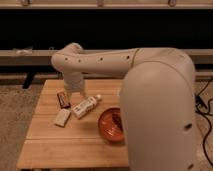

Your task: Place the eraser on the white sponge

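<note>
The eraser [63, 99], a small dark block with a red-orange face, lies flat on the wooden table [60, 145] at its back left. The white sponge [62, 117], a plain off-white pad, lies just in front of it, a little apart. My gripper [76, 94] hangs from the pale arm right beside the eraser's right end, well above the table, between the eraser and a white bottle. It stands open and holds nothing.
A white capped bottle [86, 106] lies on its side just right of the sponge. An orange-red bowl [111, 126] sits further right, partly covered by my bulky arm [160, 100], which fills the right side. A dark shelf runs behind the table.
</note>
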### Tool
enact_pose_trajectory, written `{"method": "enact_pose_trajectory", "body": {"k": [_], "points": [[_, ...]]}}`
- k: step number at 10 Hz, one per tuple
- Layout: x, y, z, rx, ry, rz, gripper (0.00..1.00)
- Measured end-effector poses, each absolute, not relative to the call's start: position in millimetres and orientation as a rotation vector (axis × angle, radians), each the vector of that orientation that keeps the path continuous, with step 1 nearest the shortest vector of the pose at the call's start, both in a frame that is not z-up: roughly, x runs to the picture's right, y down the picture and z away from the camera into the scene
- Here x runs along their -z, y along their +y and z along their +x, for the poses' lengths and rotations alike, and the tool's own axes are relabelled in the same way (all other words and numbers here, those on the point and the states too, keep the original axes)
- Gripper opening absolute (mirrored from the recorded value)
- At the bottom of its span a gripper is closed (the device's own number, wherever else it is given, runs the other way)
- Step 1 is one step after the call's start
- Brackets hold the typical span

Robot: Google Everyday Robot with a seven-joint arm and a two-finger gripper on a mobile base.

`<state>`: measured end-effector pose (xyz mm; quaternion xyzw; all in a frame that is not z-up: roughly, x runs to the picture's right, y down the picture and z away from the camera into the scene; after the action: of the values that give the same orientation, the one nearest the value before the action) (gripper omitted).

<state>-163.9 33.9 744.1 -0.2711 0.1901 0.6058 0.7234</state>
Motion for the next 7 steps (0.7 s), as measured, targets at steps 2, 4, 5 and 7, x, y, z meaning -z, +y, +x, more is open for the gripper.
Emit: {"method": "enact_pose_trajectory", "body": {"k": [2, 4, 5, 7], "points": [[-764, 7, -191, -1.292, 0.361, -0.588, 0.65], [-788, -11, -214, -1.25, 0.322, -0.562, 0.65], [-802, -14, -225, -1.233, 0.309, -0.553, 0.65], [-836, -10, -232, -1.215, 0.292, -0.522, 0.65]]}}
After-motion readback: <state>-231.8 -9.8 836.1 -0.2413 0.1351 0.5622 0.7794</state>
